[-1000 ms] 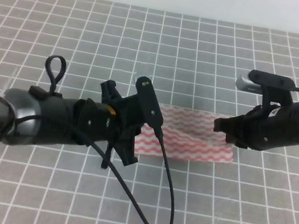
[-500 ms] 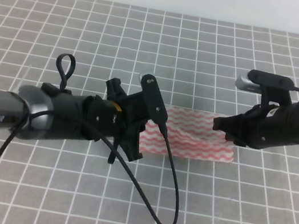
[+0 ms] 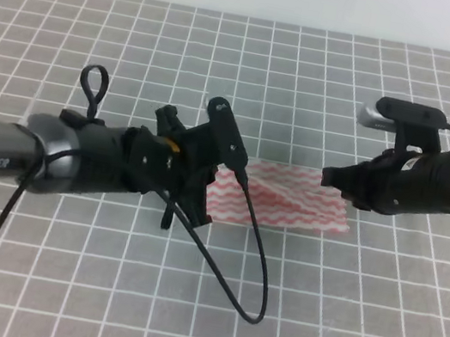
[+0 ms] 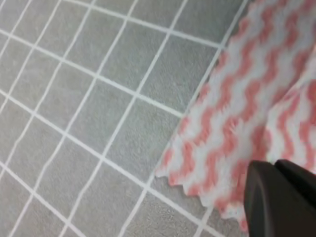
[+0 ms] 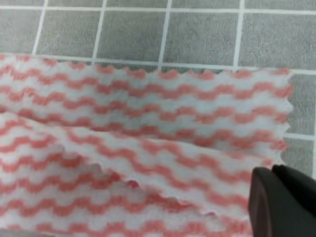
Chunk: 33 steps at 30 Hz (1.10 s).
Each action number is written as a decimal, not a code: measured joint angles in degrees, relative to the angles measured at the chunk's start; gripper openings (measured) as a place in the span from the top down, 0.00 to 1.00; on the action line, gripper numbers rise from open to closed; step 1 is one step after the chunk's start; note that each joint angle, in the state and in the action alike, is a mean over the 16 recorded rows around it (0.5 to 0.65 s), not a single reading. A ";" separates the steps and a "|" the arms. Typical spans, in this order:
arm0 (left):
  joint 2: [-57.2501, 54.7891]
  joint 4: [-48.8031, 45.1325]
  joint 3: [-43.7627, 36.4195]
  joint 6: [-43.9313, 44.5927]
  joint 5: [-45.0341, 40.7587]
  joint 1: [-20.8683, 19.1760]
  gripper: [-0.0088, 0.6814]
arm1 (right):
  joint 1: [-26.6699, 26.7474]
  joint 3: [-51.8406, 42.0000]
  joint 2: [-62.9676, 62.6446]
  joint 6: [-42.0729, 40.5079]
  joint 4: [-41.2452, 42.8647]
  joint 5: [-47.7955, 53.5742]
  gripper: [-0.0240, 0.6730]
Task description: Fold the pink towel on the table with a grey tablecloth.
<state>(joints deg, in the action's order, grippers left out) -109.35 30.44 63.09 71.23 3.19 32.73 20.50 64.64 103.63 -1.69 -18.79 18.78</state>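
Exterior high, pink towel [image 3: 284, 207] between left gripper [image 3: 205, 184], right gripper [image 3: 338, 180]

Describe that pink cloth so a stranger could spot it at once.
Start from the big grey tablecloth ruled with thin white grid lines. Near its middle, between the two black robot arms, lies the pink towel. It is the only coloured thing there: pink-and-white wavy stripes, zigzag edges, a ridge of cloth rumpled across it.

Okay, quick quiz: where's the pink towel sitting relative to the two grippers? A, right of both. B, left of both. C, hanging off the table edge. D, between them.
D: in the high view the pink towel lies on the grey tablecloth between the left gripper and the right gripper.
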 joint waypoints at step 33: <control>-1.78 -1.24 1.19 0.16 1.18 -0.24 0.99 | 0.00 2.32 5.16 -2.83 -4.24 0.89 0.67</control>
<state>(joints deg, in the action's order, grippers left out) -111.13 29.20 64.29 71.39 4.38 32.50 20.50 66.96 108.79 -4.52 -23.04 19.67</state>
